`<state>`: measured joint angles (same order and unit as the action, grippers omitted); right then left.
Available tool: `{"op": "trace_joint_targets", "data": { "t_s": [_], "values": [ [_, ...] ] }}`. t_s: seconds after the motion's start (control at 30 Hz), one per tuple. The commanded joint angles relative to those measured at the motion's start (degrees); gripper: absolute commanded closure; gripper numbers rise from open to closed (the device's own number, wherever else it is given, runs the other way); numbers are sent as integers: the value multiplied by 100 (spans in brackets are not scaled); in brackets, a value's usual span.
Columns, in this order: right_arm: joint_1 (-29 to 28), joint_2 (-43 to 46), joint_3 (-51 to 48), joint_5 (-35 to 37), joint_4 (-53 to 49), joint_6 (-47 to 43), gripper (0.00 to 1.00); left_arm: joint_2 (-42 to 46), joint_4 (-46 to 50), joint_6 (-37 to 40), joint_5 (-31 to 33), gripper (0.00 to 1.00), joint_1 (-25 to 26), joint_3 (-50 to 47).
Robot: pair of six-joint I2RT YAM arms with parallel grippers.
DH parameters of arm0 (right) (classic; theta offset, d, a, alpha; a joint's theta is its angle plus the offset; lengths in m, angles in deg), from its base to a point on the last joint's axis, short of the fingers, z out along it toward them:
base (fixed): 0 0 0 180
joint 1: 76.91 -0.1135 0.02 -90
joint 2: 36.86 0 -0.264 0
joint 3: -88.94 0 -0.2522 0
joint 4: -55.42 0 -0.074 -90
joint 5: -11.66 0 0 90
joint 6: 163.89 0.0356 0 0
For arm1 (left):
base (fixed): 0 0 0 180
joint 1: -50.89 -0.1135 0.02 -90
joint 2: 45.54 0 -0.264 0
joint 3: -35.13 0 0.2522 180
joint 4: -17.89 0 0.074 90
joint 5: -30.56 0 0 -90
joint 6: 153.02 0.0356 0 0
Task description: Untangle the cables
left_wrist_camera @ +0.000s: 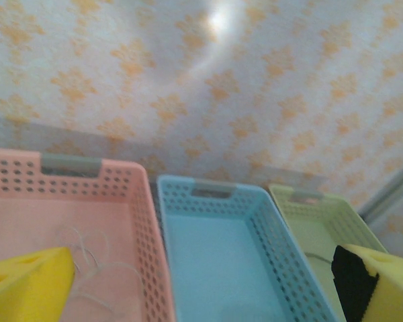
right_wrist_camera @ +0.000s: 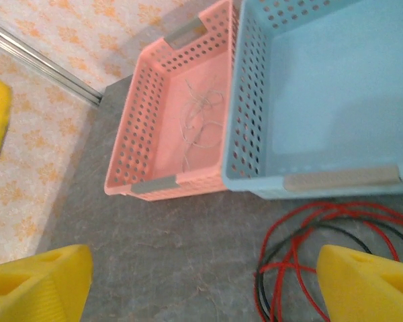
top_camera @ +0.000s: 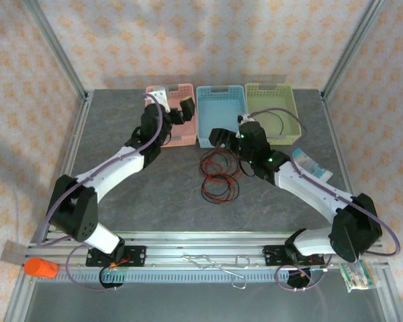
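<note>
A tangle of red and black cables [top_camera: 219, 176] lies on the grey table in front of the blue basket [top_camera: 220, 114]; in the right wrist view these cables [right_wrist_camera: 302, 255] sit by the right finger. A thin white cable [right_wrist_camera: 198, 121] lies in the pink basket [top_camera: 162, 134], and also shows in the left wrist view [left_wrist_camera: 87, 268]. One black cable [top_camera: 280, 124] rests in the green basket [top_camera: 292, 127]. My left gripper [top_camera: 180, 111] hangs open above the pink basket, holding nothing [left_wrist_camera: 201, 285]. My right gripper [top_camera: 223, 138] is open over the table beside the tangle [right_wrist_camera: 201, 285].
The three baskets stand in a row at the table's back. A plastic packet [top_camera: 313, 165] lies at the right, another [top_camera: 359, 275] by the right base. An orange object [top_camera: 40, 268] sits at the near left corner. Metal frame posts line both sides.
</note>
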<state>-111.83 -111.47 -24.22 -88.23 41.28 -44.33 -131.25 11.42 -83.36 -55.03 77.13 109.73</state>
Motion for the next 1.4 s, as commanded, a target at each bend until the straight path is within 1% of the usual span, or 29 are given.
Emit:
{"op": "trace_joint_targets", "data": {
  "t_s": [0.0, 0.07, 0.1, 0.13, 0.23, 0.37, 0.5, 0.53, 0.63, 0.77, 0.9, 1.0, 1.1, 1.37],
  "values": [
    [2, 425, -527, 279, 57, 354, 14, 379, 939, -166, 698, 1, 411, -520],
    [-24, 657, -861, 424, -12, 475, 16, 546, 1475, -608, 1227, 1, 728, -727],
    [-40, 667, -1024, 509, -92, 558, 17, 608, 1716, -785, 1384, 1, 874, -855],
    [-56, 879, -1154, 577, -165, 636, 19, 660, 1909, -975, 1497, 1, 988, -968],
    [-147, 1130, -1592, 749, -291, 873, 25, 892, 2333, -1623, 1692, 1, 1332, -1408],
    [-400, 1360, -2037, 967, -490, 1158, 36, 1211, 2651, -2253, 1735, 1, 1863, -1839],
    [-550, 1299, -2187, 901, -694, 1319, 56, 1134, 3051, -2609, 1754, 1, 2436, -1879],
    [-555, 1257, -2186, 825, -719, 1332, 60, 1106, 3077, -2659, 1731, 1, 2553, -1892],
    [-569, 1017, -2134, 600, -774, 1303, 68, 1052, 2947, -2883, 1548, 1, 2796, -1972],
    [-569, 546, -1955, 517, -975, 1204, 77, 1099, 2439, -2912, 1033, 1, 2896, -2221],
    [-569, 241, -1869, 579, -1073, 1195, 82, 1204, 2321, -3074, 910, 1, 2920, -2326],
    [-560, 39, -1779, 501, -1037, 1106, 84, 1273, 2004, -2864, 653, 0, 2935, -2450],
    [-558, -134, -1714, 335, -908, 1028, 85, 1339, 1724, -2818, 537, 1, 2942, -2613],
    [-543, -440, -1623, 271, -780, 1025, 83, 1688, 1118, -2841, 320, 1, 2937, -3031]
  ]
}}
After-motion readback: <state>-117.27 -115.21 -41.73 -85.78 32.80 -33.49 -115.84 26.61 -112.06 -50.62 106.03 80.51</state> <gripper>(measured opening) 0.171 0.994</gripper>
